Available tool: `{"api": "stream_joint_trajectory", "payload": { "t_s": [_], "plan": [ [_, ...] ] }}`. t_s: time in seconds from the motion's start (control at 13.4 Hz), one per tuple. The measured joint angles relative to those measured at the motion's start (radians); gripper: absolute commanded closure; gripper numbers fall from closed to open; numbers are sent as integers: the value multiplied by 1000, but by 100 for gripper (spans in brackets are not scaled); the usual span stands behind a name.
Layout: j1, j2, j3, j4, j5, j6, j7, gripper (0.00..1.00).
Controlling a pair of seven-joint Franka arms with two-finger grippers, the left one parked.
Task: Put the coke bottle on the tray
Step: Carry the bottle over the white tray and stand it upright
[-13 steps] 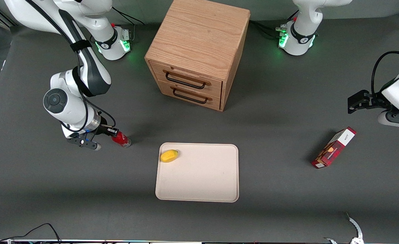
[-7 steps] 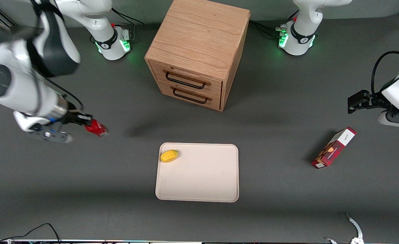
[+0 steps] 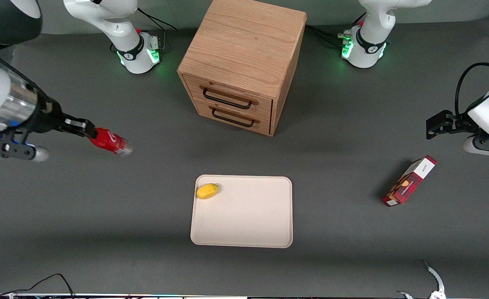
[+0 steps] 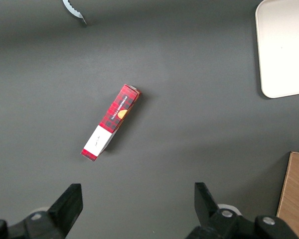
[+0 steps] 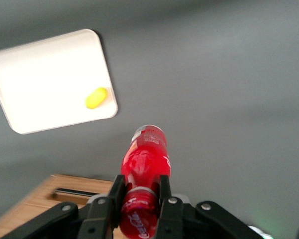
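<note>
My right gripper (image 3: 87, 130) is shut on the cap end of the small red coke bottle (image 3: 110, 142) and holds it high above the table, toward the working arm's end, its clear base pointing at the tray. In the right wrist view the gripper (image 5: 140, 191) clamps the bottle (image 5: 145, 162) at its neck between both black fingers (image 5: 114, 191). The cream-beige tray (image 3: 244, 224) lies flat on the table, nearer the front camera than the cabinet. It also shows in the right wrist view (image 5: 35, 74). The bottle is well off to the side of the tray.
A yellow fruit (image 3: 207, 191) lies in a corner of the tray, also seen in the right wrist view (image 5: 96, 97). A wooden two-drawer cabinet (image 3: 240, 62) stands farther from the front camera. A red rectangular carton (image 3: 409, 181) lies toward the parked arm's end.
My gripper has lifted the coke bottle off the table and carried it almost straight up. The tray, fruit and carton have not moved.
</note>
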Motion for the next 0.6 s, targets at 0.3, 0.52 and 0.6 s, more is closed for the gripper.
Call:
{"api": "stream_joint_trajectory", "payload": {
  "t_s": [0.3,0.52,0.6],
  "plan": [
    [90,245,42,111,-36,228,311,100],
    [139,400,51,121,-152,428,453,100],
    [149,443,55,125,-184,481,489,100]
  ]
}}
